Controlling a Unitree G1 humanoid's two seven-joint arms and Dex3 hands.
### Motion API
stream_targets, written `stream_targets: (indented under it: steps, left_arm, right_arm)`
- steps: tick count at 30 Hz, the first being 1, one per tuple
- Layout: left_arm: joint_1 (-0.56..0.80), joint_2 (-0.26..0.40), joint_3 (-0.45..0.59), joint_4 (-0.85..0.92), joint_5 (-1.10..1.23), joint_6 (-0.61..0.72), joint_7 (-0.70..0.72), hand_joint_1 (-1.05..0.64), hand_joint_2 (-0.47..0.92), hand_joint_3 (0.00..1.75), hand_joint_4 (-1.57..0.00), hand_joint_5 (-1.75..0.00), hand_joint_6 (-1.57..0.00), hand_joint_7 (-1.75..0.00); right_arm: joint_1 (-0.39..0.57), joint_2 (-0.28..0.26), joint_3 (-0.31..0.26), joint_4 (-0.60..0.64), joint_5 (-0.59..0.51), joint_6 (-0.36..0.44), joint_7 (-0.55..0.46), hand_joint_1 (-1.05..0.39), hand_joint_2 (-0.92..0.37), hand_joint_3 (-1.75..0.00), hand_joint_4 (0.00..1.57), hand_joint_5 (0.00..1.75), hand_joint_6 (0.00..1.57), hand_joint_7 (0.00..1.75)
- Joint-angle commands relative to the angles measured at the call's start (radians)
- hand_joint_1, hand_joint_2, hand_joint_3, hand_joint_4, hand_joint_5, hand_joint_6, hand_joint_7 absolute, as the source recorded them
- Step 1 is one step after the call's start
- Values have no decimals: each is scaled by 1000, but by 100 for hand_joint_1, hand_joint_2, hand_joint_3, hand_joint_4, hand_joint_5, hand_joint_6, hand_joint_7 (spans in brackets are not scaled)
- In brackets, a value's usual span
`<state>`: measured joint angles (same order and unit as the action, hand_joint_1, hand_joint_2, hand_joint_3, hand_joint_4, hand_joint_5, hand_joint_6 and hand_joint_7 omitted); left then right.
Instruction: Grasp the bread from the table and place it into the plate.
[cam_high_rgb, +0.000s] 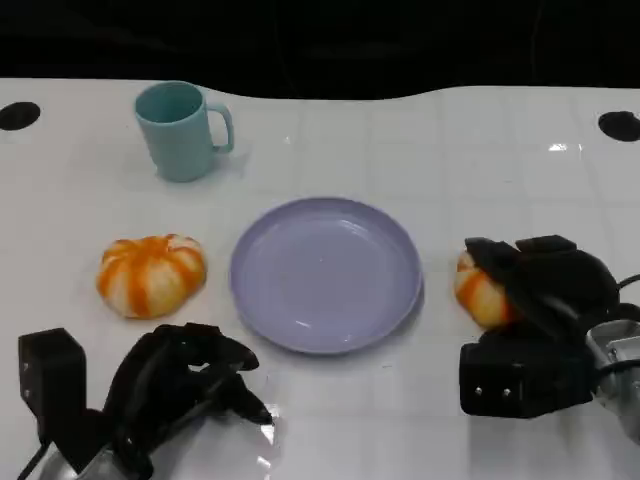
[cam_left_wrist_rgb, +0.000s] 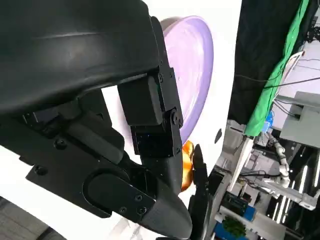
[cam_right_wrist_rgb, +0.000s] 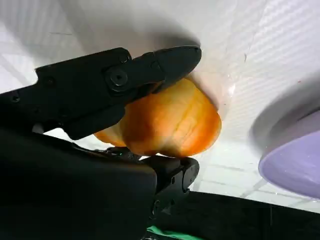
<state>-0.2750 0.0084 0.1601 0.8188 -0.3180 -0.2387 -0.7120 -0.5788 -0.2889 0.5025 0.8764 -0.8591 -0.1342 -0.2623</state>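
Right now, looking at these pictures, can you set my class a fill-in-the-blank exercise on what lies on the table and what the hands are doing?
1. The right hand is open around a piece of ____ beside the plate.
2. The purple plate holds ____.
3. The teal ____ stands on the table beyond the plate.
4. The left hand holds ____, near the other bread.

Missing words: bread; nothing; mug; nothing
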Motion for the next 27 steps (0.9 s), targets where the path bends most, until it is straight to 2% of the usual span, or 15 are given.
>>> stream_targets:
  steps: [1, 9, 10, 11, 13, 15, 17, 22, 23, 24, 26, 27]
  left_arm:
    - [24, 16, -1, 3, 11, 8, 9, -105, 78, 0, -154, -53, -157, -22]
    - [33, 15, -1, -11, 10, 8, 6, -105, 78, 0, -153, -53, -157, -22]
    - [33, 15, -1, -11, 9, 10, 6, -105, 78, 0, -153, -53, -157, -22]
    - [33, 15, 0, -10, 9, 9, 4, -105, 78, 0, -153, -53, -157, -22]
    - [34, 14, 1, -10, 6, 9, 1, -105, 78, 0, -153, -53, -157, -22]
    - [35, 14, 1, -14, 4, 16, 3, -105, 78, 0, -153, -53, -157, -22]
    - [36, 14, 1, -16, 5, 18, 4, -105, 78, 0, -153, -53, -157, -21]
    - [37, 16, 0, -17, 6, 17, 2, -105, 78, 0, -153, -53, -157, -21]
    - [37, 16, -1, -17, 7, 17, 3, -105, 78, 0, -153, -53, -157, -21]
    - [37, 16, -1, -17, 8, 17, 4, -105, 78, 0, -153, -53, -157, -21]
    - [37, 15, -1, -17, 8, 18, 5, -105, 78, 0, -153, -53, -157, -21]
    - [38, 15, -1, -18, 7, 19, 5, -105, 78, 0, -153, -53, -157, -21]
  right_arm:
    - [-26, 9, 7, 67, 24, -17, -38, -65, -87, 0, 33, 19, 33, 4]
    - [-56, 27, 21, 158, 42, -46, -111, -45, -89, -1, 54, 22, 55, 6]
    - [-59, 28, 23, 167, 43, -50, -121, -43, -89, -1, 62, 26, 59, 7]
    - [-62, 29, 26, 176, 42, -55, -134, -40, -89, -1, 70, 36, 65, 8]
    - [-67, 30, 31, 189, 42, -62, -154, -36, -90, 0, 63, 97, 76, 6]
    - [-67, 31, 31, 197, 50, -78, -174, -33, -89, 0, 61, 135, 86, 6]
    - [-68, 29, 35, 206, 54, -98, -195, -31, -90, -1, 62, 147, 94, 9]
    - [-72, 17, 64, 233, 32, -145, -286, -33, -92, -8, 74, 160, 113, 19]
    - [-73, 16, 71, 239, 27, -151, -303, -33, -92, -12, 75, 164, 113, 25]
    - [-75, 15, 76, 244, 23, -154, -316, -34, -92, -17, 78, 170, 109, 43]
    - [-78, 14, 86, 251, 18, -156, -327, -34, -92, -20, 81, 174, 104, 59]
    - [-80, 15, 89, 253, 18, -157, -330, -34, -92, -23, 85, 174, 98, 75]
